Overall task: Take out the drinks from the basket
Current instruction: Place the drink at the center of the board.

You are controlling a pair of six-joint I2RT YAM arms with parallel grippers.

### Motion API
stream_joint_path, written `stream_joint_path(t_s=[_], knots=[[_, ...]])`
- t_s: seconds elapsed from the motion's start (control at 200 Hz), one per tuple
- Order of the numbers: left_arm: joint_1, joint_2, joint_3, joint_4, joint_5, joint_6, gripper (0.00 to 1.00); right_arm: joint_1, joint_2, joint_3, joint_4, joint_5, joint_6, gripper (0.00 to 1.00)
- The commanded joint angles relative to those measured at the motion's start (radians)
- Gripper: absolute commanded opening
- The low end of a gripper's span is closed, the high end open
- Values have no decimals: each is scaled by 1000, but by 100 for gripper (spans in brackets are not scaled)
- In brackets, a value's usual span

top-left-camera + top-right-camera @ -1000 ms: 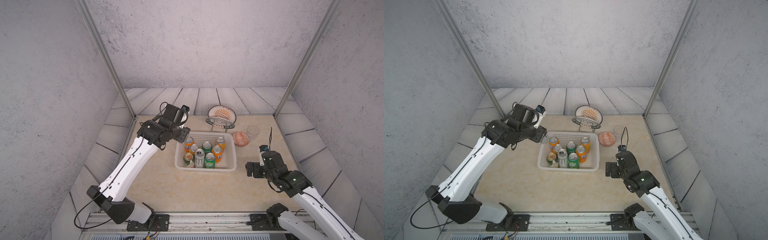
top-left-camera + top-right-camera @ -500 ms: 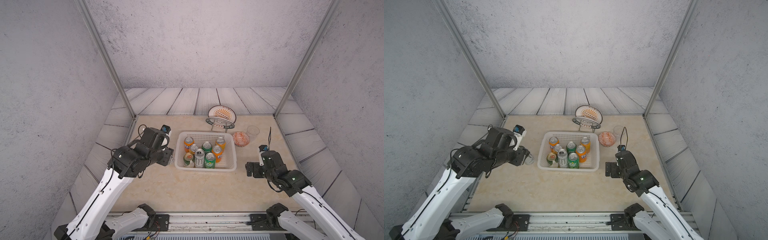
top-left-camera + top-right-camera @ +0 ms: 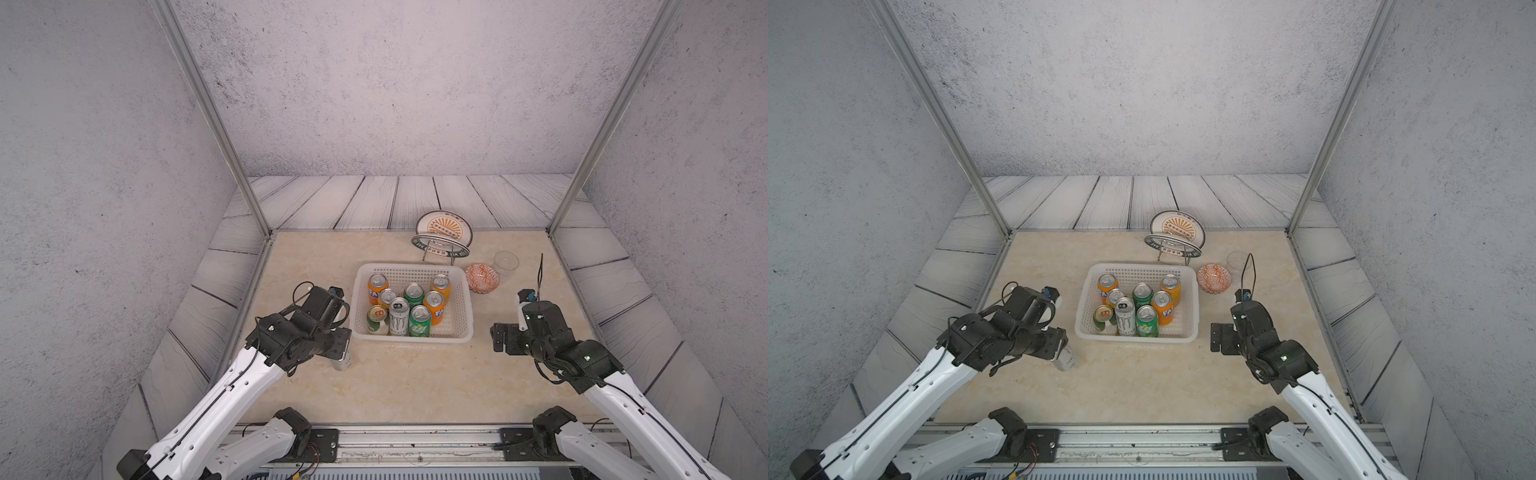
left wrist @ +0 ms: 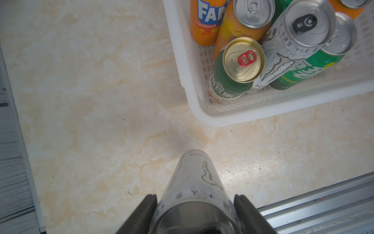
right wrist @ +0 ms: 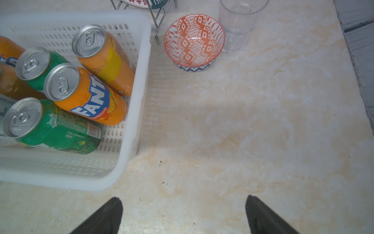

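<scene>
The left claw (image 4: pixel 195 198) is pinching one slim silver-white can (image 4: pixel 194 176) near its top and holds it roughly upright. The can's base is at or just above the counter (image 3: pixel 407 386), I cannot tell which, just outside the near left corner of the basket (image 3: pixel 440 336). The right claw (image 5: pixel 183 199) is spread wide with nothing in it, over bare counter to the right of the basket. Inside the white basket stand eight drinks, crowded toward its left and middle: four orange cans (image 3: pixel 434 305), three green cans (image 3: pixel 419 322), one of them with a gold top, and one tall silver-white can (image 3: pixel 400 318). Beyond the basket are two plates (image 3: pixel 444 226) leaning one before the other, one patterned bowl (image 3: pixel 482 277) and one clear glass (image 3: pixel 506 262).
</scene>
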Motion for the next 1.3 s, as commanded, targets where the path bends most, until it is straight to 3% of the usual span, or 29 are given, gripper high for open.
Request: stream_joint_path(t_s=[0.0, 0.525, 0.831, 0.976, 1.296], knots=[[-8, -13, -26, 135, -31, -38, 37, -3, -19, -5, -10, 25, -5, 99], [-76, 139, -110, 245, -48, -84, 41, -2, -25, -13, -19, 30, 1, 99], [-82, 150, -143, 284, -58, -78, 47, -2, -21, -7, -20, 31, -1, 99], [-82, 156, -153, 289, -52, -76, 55, -2, -15, -5, -14, 26, 0, 99], [-82, 141, -126, 239, -79, -55, 86, -2, -10, 5, -16, 28, -5, 100]])
